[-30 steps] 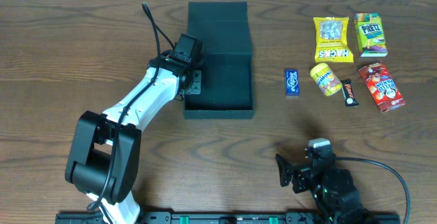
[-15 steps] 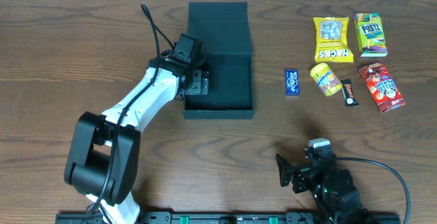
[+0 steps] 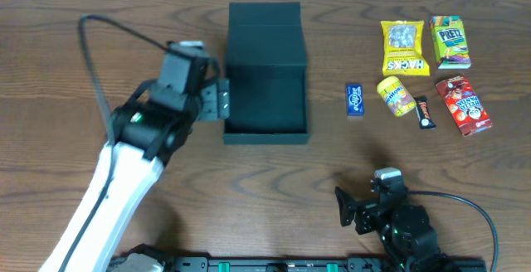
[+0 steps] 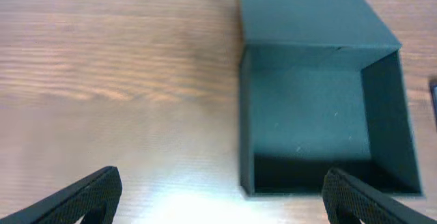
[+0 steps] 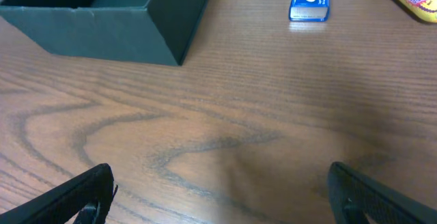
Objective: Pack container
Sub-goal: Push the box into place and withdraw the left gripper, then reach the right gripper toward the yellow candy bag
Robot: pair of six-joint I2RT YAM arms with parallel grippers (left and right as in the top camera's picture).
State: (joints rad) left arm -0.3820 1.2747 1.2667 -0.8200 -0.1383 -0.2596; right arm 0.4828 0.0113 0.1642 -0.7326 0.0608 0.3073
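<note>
Nearest, low over the near edge of the table (image 3: 249, 181), right of middle: right gripper (image 5: 222, 186), spread wide, holding nothing, facing bare wood. Farther on, left of middle: left gripper (image 3: 221, 99), raised above the wood just by the left wall of the container (image 3: 270, 98), likewise spread wide and grasping nothing; in its wrist view, fingertips (image 4: 95, 186) far apart at the two bottom corners. Beside it, mid-table: container, black, low-walled, open, floor bare, with lid (image 3: 265, 27) folded back flat on the far side. To the right, well apart from the container: blue pack (image 3: 354, 99), then yellow canister (image 3: 396, 95), dark bar (image 3: 425, 113) and red carton (image 3: 464, 105), close together in a loose row. Farthest, behind these: yellow bag (image 3: 403, 48) and green carton (image 3: 450, 41), side by side near the far edge.
</note>
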